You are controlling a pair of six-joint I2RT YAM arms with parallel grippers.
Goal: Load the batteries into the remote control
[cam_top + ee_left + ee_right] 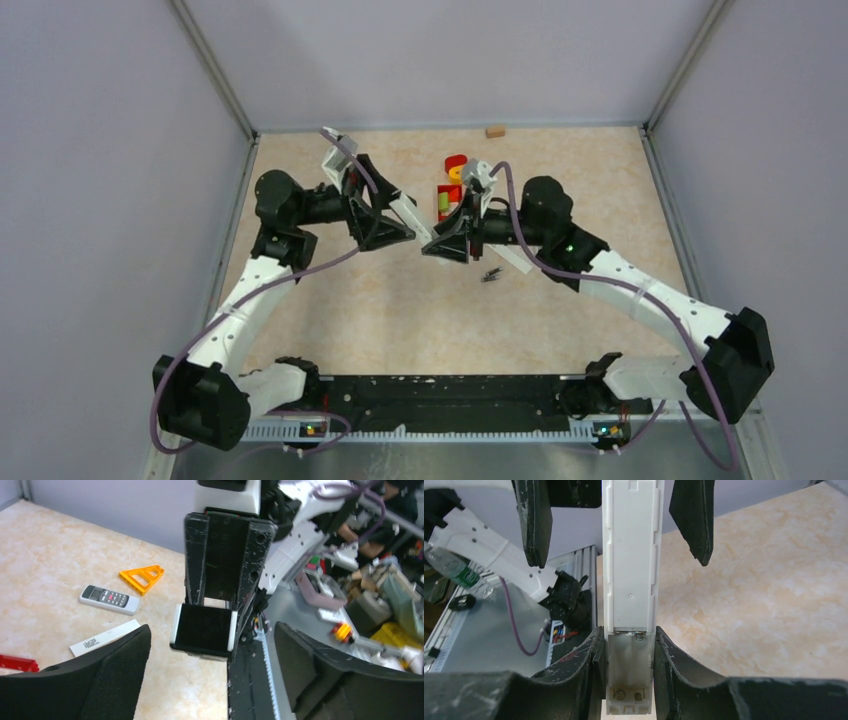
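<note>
Right pincer (628,640) pinches the white remote control (629,555) by its sides at the open battery bay (629,672), which shows bare contacts and no cells. Batteries (490,274) lie on the desk (400,310) well below that pincer. Beyond, the left pincer (619,552) is spread about the remote's far end, not touching. Loading seems not yet begun; every cell remains to fit.

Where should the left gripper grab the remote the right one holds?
Across the long side edges of the remote, on its closed half, coming from the end opposite the right gripper. Those edges are straight and parallel, and the right gripper is clamped beside the open battery bay, which needs clear access.
</note>
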